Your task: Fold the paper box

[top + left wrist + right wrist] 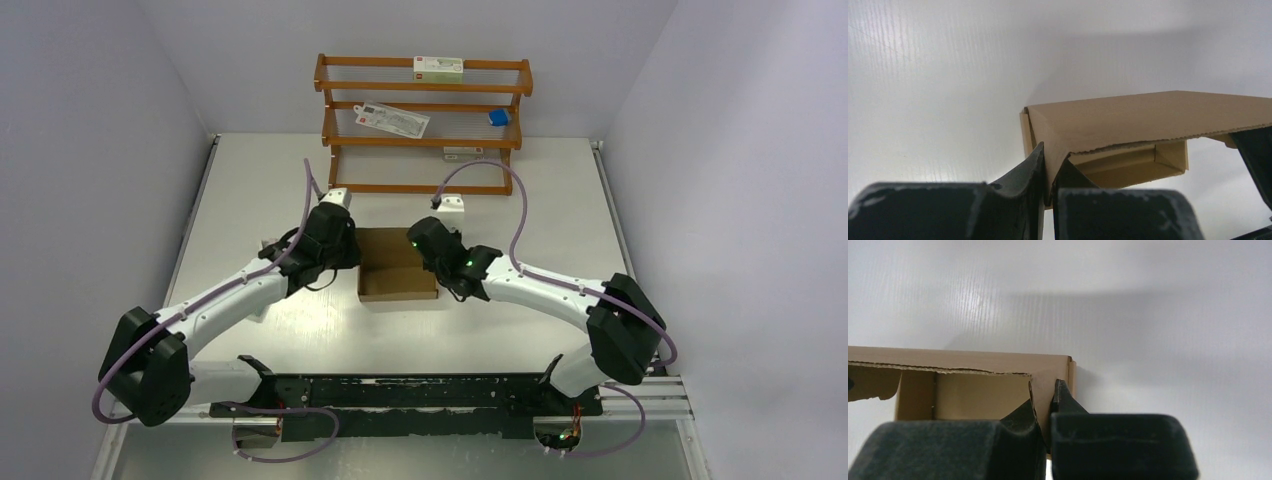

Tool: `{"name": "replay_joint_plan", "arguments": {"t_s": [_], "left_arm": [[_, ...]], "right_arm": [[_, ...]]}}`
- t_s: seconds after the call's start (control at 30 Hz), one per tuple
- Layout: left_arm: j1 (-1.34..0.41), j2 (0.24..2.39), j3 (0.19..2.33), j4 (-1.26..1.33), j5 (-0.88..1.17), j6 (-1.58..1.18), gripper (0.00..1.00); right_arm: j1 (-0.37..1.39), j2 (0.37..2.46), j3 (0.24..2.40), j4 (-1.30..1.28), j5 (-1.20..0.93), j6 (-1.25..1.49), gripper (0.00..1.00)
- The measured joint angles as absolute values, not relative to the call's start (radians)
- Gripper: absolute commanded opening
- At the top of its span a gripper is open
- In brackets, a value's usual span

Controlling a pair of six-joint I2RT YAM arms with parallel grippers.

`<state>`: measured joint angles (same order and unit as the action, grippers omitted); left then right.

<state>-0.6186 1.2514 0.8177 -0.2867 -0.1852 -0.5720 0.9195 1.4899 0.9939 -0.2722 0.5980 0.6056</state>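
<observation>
At mid-table [260,200], between both arms: box [397,270], long axis left to right, square to the table's edges. Left wall pinched by left gripper [1048,156], right wall by right gripper [1044,390], both clamped tight.

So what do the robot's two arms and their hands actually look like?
Both the left arm and right arm have smooth white links between bulky black joint housings. A purple cable loops along each. Small green lights glow near the right wrist. The left hand and right hand have matte black, scuffed fingers with wedge-shaped tips.
</observation>
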Motion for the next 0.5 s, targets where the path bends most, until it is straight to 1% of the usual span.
{"name": "replay_joint_plan", "arguments": {"t_s": [0.3,0.4,0.5], "left_arm": [[-0.648,1.251,0.754,-0.212,-0.210,-0.602,0.13],[-0.658,1.250,0.723,-0.212,-0.209,-0.603,0.14],[-0.663,1.243,0.714,-0.213,-0.210,-0.602,0.15]], "right_arm": [[0.973,1.489,0.924,-0.249,0.690,0.698,0.00],[0.988,1.489,0.895,-0.243,0.693,0.712,0.04],[1.001,1.489,0.886,-0.242,0.704,0.720,0.11]]}}
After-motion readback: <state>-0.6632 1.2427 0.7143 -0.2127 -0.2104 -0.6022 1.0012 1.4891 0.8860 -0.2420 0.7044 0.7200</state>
